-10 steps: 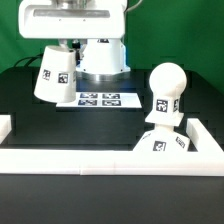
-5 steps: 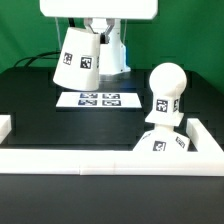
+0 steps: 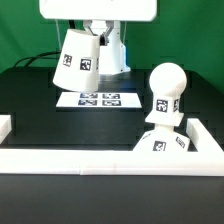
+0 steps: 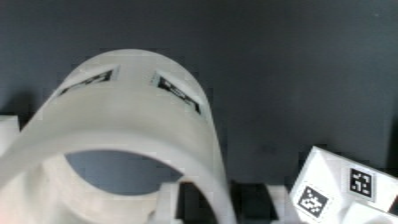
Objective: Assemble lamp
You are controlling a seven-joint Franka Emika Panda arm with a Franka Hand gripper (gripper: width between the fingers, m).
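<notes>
My gripper [image 3: 86, 34] is shut on the rim of the white cone-shaped shade [image 3: 78, 60] and holds it tilted in the air, above the exterior view's left end of the marker board [image 3: 97, 100]. In the wrist view the shade [image 4: 134, 110] fills the lower left of the picture, with its wall between my jaws [image 4: 222, 205]. The ball-shaped bulb [image 3: 166, 88] stands upright on the blocky base [image 3: 165, 141] at the exterior view's right, apart from the shade.
A long white border rail [image 3: 100, 160] runs along the front, with short ends at both sides. The arm's white pedestal [image 3: 112, 55] stands behind the marker board. A tagged corner of the bulb's blocky base [image 4: 347, 185] shows in the wrist view.
The shade has been lifted off the table and carried up and towards the exterior view's right. Over the last half second it has barely moved.
</notes>
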